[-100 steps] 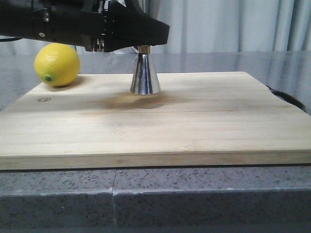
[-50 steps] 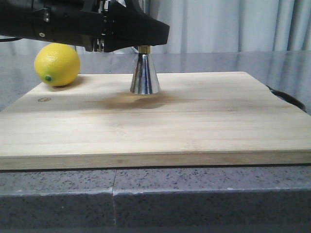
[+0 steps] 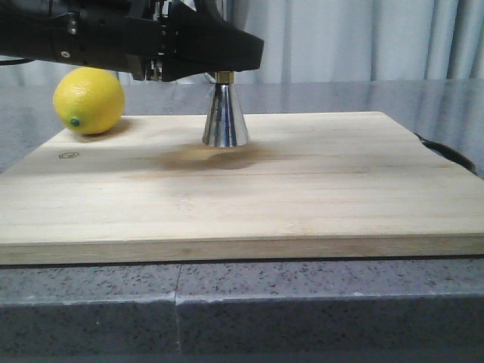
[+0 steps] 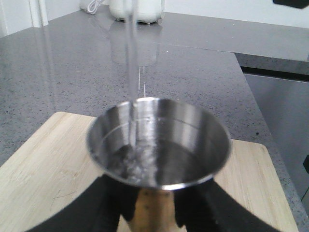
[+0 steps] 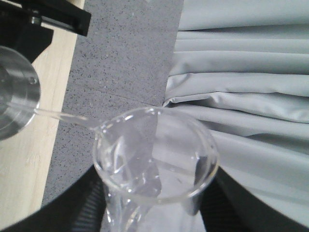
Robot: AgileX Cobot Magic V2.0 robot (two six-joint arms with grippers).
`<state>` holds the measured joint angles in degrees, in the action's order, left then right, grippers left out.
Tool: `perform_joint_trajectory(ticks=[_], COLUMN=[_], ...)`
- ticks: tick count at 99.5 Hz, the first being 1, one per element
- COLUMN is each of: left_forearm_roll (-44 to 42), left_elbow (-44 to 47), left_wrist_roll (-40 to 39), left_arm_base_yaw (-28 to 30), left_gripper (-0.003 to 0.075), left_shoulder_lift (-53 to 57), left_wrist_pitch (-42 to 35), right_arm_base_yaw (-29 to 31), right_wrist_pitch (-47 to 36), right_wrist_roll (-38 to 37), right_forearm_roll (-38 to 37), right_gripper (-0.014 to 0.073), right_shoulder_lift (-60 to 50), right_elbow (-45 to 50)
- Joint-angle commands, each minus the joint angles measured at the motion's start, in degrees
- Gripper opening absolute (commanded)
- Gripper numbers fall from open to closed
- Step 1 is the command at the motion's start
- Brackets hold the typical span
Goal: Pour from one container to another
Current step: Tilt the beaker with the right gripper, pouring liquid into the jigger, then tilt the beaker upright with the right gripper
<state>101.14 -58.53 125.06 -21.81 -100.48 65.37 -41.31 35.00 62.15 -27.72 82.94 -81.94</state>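
my right hand [image 5: 149, 212] is gripping the tilted glass beaker [image 5: 154, 154] (fragile, slippery, held low on its wall), streaming water into the steel jigger [image 4: 157, 145], which my left hand [image 4: 154, 212] is clasping at the waist on the board [image 3: 302, 189].

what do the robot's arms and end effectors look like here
Both are matte black. In the front view the left arm is a blocky black housing with small silvery screws and some exposed metal parts near the wrist, tapering to a wedge-shaped end effector. In the wrist views, each end effector shows two dark, rounded fingers. No markings are legible, and no cable is clearly visible.
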Motion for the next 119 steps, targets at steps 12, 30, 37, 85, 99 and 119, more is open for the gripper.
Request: perform_joint_trajectory(ticks=[12, 30, 37, 85, 99, 119], left_forearm_roll=[4.85, 4.85, 4.85, 4.85, 4.85, 4.85], left_elbow=[-1.79, -1.79, -1.79, -1.79, -1.79, -1.79], left_wrist_roll=[0.03, 0.03, 0.03, 0.03, 0.03, 0.03], left_arm_base_yaw=[-0.45, -0.45, -0.45, -0.45, -0.45, -0.45], left_gripper=[0.0197, 0.0197, 0.0197, 0.0197, 0.0197, 0.0197], left_shoulder_lift=[2.29, 2.29, 2.29, 2.29, 2.29, 2.29], left_wrist_pitch=[3.63, 3.63, 3.63, 3.63, 3.63, 3.63], right_arm_base_yaw=[-0.13, -0.13, -0.13, 0.23, 3.16, 9.92], right_wrist_pitch=[-3.93, -3.93, -3.93, -3.08, -3.41, -3.58], right_wrist_roll=[0.73, 0.73, 0.73, -23.42, -34.00, -49.54], right_forearm_roll=[-1.92, -1.92, -1.33, 2.75, 2.75, 2.88], right_gripper=[0.0300, 0.0300, 0.0300, 0.0300, 0.0300, 0.0300], right_shoulder_lift=[-1.93, -1.93, -1.93, -1.93, -2.64, -5.82], right_elbow=[-2.38, -2.38, -2.38, -2.38, -2.38, -1.54])
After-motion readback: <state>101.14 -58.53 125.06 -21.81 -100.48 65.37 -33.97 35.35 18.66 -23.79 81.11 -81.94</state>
